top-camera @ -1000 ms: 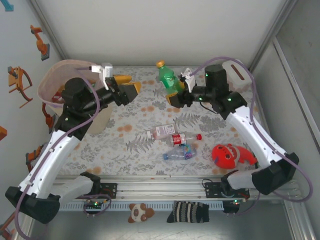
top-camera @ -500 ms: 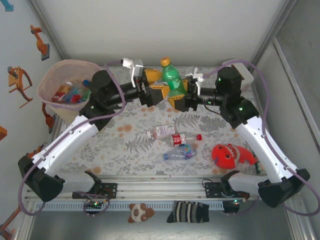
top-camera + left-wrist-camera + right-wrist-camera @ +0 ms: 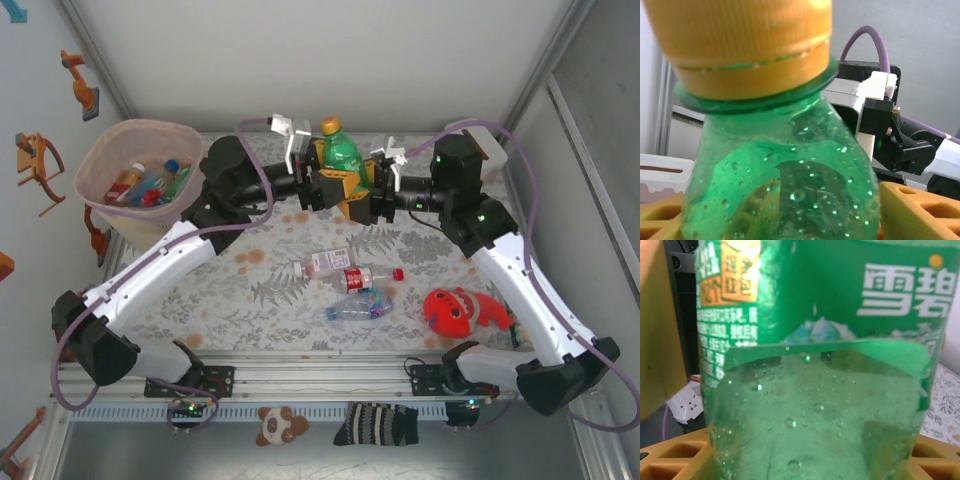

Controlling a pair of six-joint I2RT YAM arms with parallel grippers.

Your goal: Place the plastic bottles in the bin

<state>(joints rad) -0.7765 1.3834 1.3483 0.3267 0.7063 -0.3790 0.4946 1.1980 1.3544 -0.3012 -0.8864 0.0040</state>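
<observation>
Clamping the green bottle [image 3: 343, 158], right fingers [image 3: 935, 455] see its label [image 3: 840, 290]; left fingers [image 3: 912, 210], grip unclear, see its orange cap [image 3: 745, 35]

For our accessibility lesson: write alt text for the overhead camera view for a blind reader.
The right gripper holds an upright green bottle with an orange cap at the table's far middle, the left gripper flanking it. Three bottles and a red toy lie nearer; a pink bin at far left holds more.

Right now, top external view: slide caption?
Right gripper holds the green bottle, left gripper flanking it; three bottles lie on the table, several in the bin.
</observation>
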